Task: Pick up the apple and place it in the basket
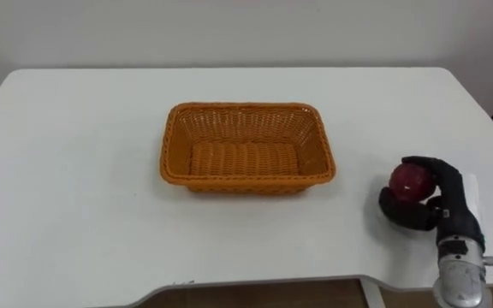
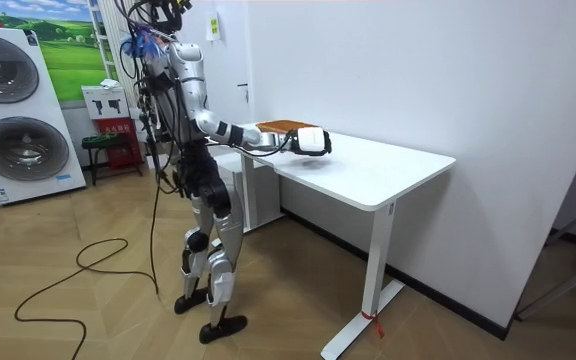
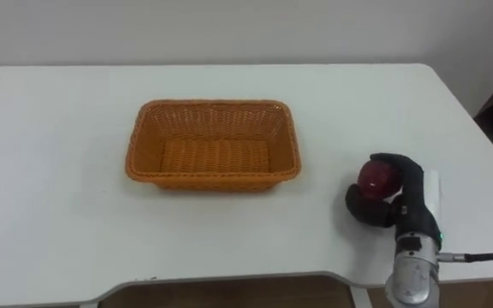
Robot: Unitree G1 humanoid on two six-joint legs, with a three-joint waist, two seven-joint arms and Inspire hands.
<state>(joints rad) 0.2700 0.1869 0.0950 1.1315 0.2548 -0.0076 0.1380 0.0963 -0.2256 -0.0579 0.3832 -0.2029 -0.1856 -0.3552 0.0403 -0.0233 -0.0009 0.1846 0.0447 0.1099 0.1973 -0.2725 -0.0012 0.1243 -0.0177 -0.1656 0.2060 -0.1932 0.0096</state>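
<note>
- The white table [image 1: 75, 188] is the biggest thing here. Its top spreads across the eye views, with a plain wall behind its far edge. In the room view the robot stands upright on a wooden floor at the table's end nearest the room view's left, its right arm stretched out over the top.
- Two washing machines [image 2: 13, 140] are stacked one on the other against the wall at the room view's left, behind the robot and well apart from the table.
- An orange wicker basket [image 1: 246, 109] sits on the table near its middle, a little toward the far edge. It is rectangular, with its long side running left to right, and its woven bottom is in plain sight.
- The right hand [image 1: 446, 198] comes in from the lower right, to the right of the basket and well apart from it. Its dark fingers [image 1: 426, 162] and thumb are curled round the apple, grasping it. In the room view the hand is held slightly above the tabletop.
- The apple [image 1: 411, 180] is dark red and sits in the right hand's grasp, its top and left side showing between the fingers and thumb. It is outside the basket, near the table's right front corner.
</note>
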